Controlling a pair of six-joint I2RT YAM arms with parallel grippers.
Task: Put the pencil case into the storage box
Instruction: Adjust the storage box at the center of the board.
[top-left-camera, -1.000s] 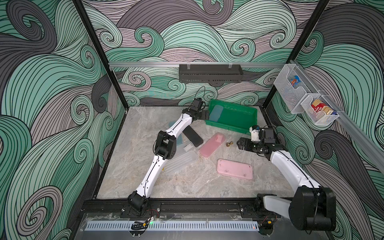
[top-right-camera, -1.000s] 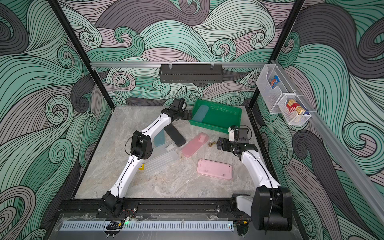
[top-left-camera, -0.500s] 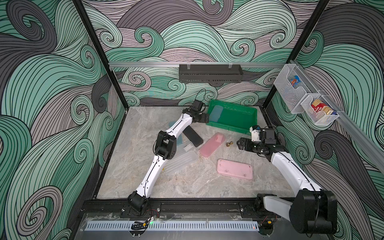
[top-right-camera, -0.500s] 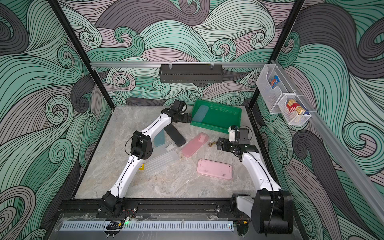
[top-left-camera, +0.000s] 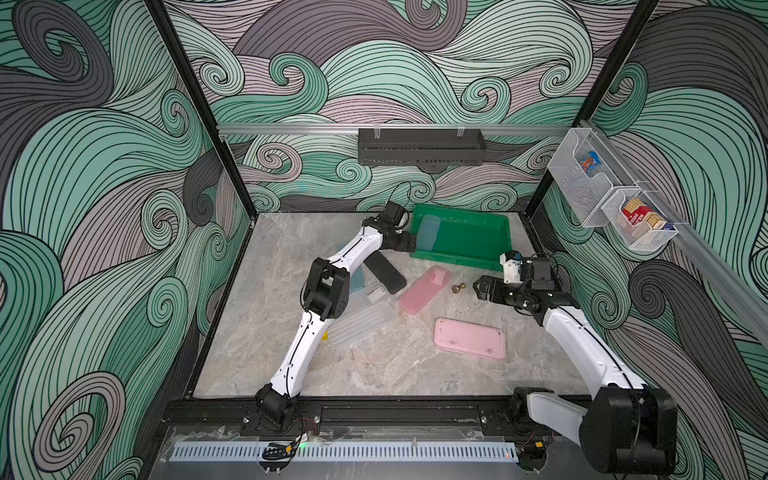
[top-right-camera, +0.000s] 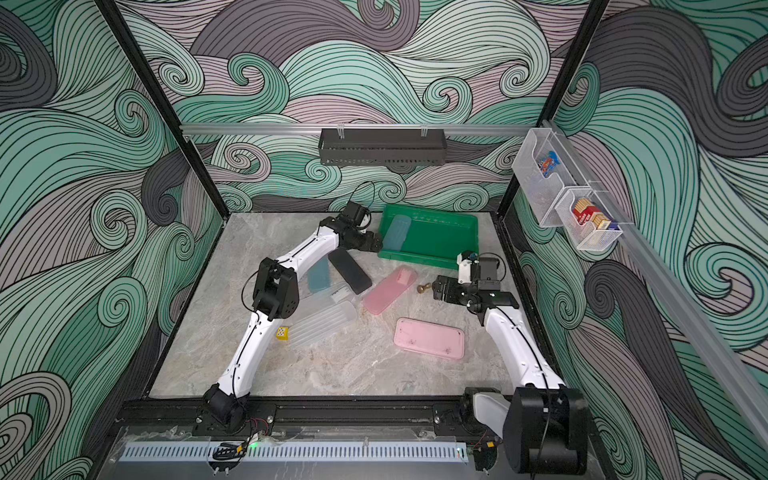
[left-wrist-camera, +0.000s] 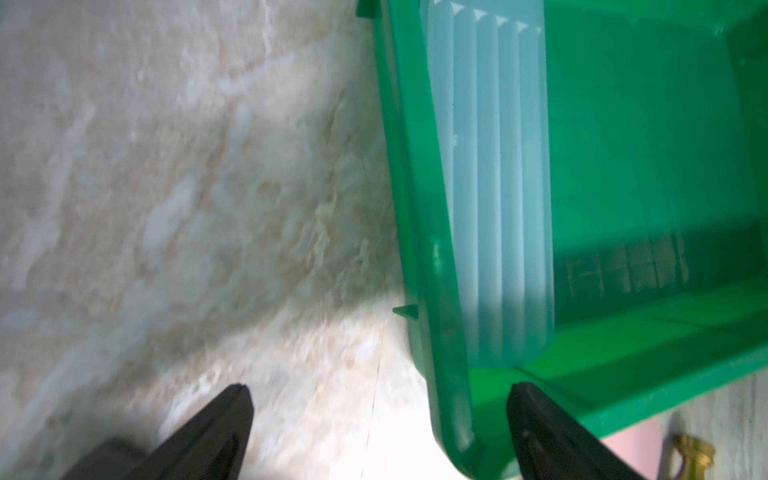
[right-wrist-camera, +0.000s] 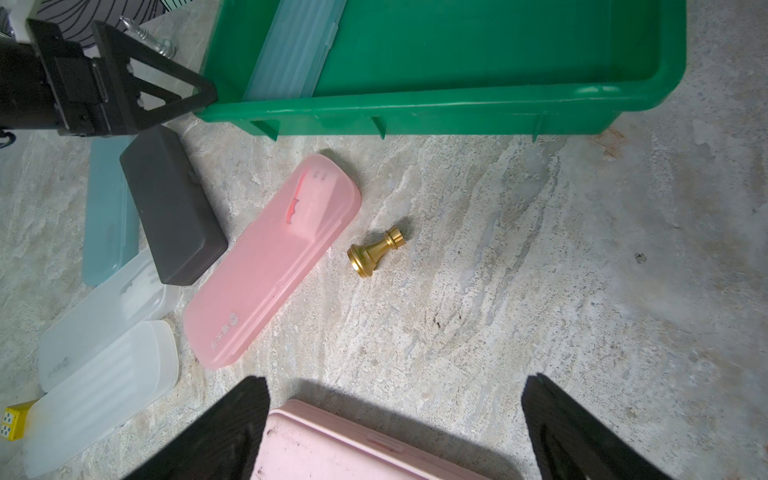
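Almost nothing has shifted in the last second. In both top views the left pincer (top-left-camera: 411, 245) still sits released at the left end of the storage box (top-left-camera: 461, 259), by the worktop's (top-left-camera: 374, 370) far edge. The pale blue pencil case (top-left-camera: 428, 232) lies inside along that end wall. Left wrist view: jaws wide, empty, one finger over the box's corner. Right wrist view: the right pincer (right-wrist-camera: 397, 378) gapes empty above a flat pink case (right-wrist-camera: 353, 444).
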